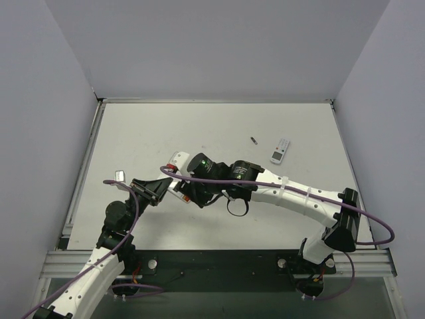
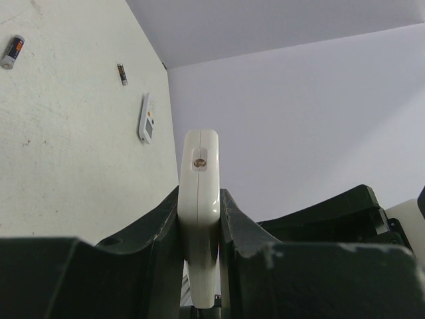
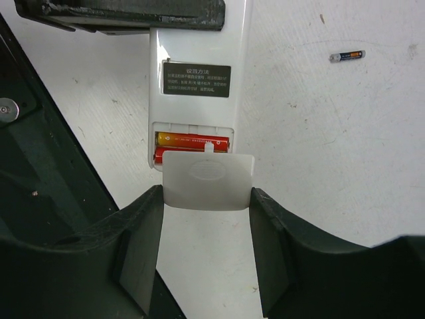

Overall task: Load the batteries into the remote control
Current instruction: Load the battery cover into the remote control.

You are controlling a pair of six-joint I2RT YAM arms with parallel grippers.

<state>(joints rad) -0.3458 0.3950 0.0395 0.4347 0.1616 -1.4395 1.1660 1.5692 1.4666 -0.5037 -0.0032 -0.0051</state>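
Note:
The remote control lies back-up in the right wrist view, white with a dark label. Its open battery bay holds the two red batteries side by side. My right gripper is shut on the white battery cover, whose top edge and tab meet the bay's lower edge. My left gripper is shut on the remote, seen edge-on there. In the top view both grippers meet at mid-table: left, right, with the remote between them.
A white-faced remote and a small dark battery lie at the far right of the table. Another small dark battery lies on the table. The left arm's wrist camera sits near the left edge. Walls enclose the table.

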